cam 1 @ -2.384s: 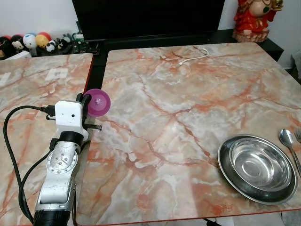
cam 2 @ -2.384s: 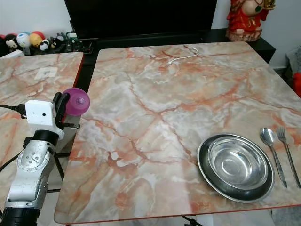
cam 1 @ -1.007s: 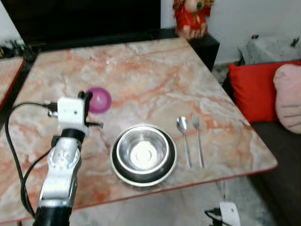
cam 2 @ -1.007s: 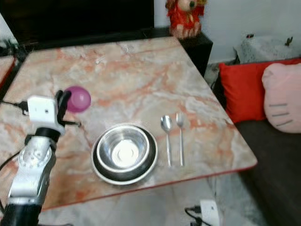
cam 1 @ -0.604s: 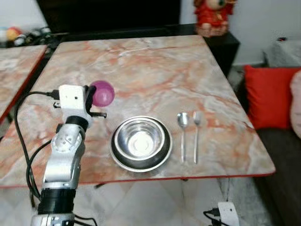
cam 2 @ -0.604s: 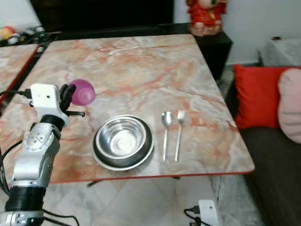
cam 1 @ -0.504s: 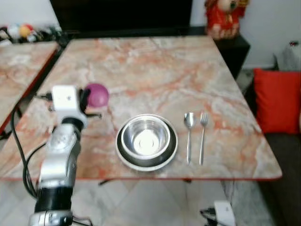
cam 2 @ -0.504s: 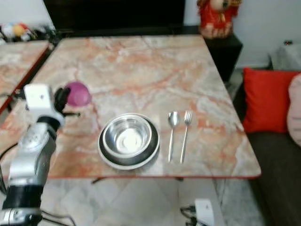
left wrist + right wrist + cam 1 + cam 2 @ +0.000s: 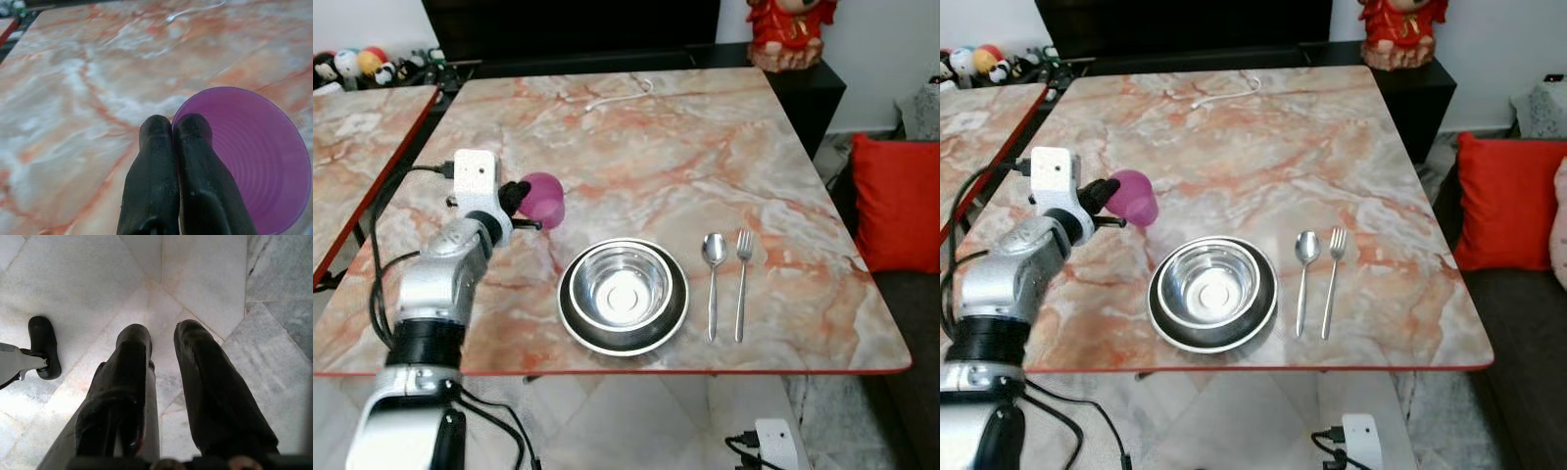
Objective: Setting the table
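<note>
A purple plastic cup [image 9: 542,199] is pinched at its rim by my left gripper [image 9: 517,196], which is shut on it. It is held low over the marble table [image 9: 656,157], left of and a little beyond the steel bowl. In the left wrist view both black fingers [image 9: 157,132] press together on the rim of the cup [image 9: 254,156], whose inside faces the camera. The steel bowl [image 9: 623,292] sits in a steel plate near the front edge. A spoon [image 9: 713,284] and a fork [image 9: 741,284] lie side by side to its right. My right gripper [image 9: 161,333] hangs open over floor tiles.
A white cable [image 9: 622,95] lies near the table's far edge, with a red figurine [image 9: 791,29] behind it. A second marble table [image 9: 352,147] stands to the left across a narrow gap. A red cushion [image 9: 901,186] is on the right. The white block [image 9: 773,441] above the floor is part of my right wrist.
The camera has swung and pulled back, so the whole table has shifted. My left gripper, still holding the purple cup, has moved well to the right towards the bowl.
</note>
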### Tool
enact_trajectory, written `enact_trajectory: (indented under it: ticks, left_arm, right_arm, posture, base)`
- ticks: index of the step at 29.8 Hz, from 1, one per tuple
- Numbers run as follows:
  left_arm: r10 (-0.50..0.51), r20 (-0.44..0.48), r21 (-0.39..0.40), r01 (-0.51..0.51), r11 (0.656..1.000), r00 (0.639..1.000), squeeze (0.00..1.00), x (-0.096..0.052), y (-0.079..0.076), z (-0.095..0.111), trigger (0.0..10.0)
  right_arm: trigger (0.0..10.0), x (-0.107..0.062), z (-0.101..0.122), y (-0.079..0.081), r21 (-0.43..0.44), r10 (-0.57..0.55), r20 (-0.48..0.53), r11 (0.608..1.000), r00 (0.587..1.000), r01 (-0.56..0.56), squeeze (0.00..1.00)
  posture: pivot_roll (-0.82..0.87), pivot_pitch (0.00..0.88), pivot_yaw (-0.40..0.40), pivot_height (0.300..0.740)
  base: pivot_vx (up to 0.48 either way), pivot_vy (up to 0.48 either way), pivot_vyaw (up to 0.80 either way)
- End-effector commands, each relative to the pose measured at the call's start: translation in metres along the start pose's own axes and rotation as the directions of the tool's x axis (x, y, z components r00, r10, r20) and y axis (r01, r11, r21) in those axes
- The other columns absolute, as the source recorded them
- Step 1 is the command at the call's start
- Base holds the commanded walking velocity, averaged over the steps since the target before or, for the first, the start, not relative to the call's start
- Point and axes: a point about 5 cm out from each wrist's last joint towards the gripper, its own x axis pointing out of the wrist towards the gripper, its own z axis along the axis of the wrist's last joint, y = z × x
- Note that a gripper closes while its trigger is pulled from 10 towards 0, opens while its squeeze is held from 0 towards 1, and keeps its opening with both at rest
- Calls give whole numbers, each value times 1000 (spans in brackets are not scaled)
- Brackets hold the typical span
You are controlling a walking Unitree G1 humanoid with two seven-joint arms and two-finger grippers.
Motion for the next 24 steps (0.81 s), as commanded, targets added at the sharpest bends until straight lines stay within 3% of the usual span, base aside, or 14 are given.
enact_trajectory:
  ticks: [1,4,6,11,24]
  left_arm:
    - [5,-52,-20,-6,1000,999,0,2,5,0,10000]
    - [-42,-98,-18,41,999,994,0,3,0,-1,10000]
    - [-59,-133,-72,50,996,989,0,3,-1,-7,10000]
    - [-81,-166,-113,63,992,983,0,3,-3,-11,10000]
    - [-101,-185,-102,83,991,978,0,1,-4,-10,10000]
  right_arm:
    - [10000,0,-5,2,-1,3,-21,1000,1000,-3,0]
    - [10000,0,-5,2,-3,5,-23,1000,1000,-5,0]
    - [10000,0,-5,3,-5,6,-25,1000,1000,-6,0]
    - [10000,0,-5,2,-5,7,-26,1000,1000,-7,0]
    - [10000,0,-5,2,-9,5,-29,1000,1000,-5,0]
  posture:
    - [-24,110,40,740]
    - [-24,112,41,740]
    - [-25,114,42,740]
    - [-24,115,40,740]
    - [-19,105,39,740]
  base:
    - [0,0,0]
    - [0,0,0]
    - [0,0,0]
    - [0,0,0]
    - [0,0,0]
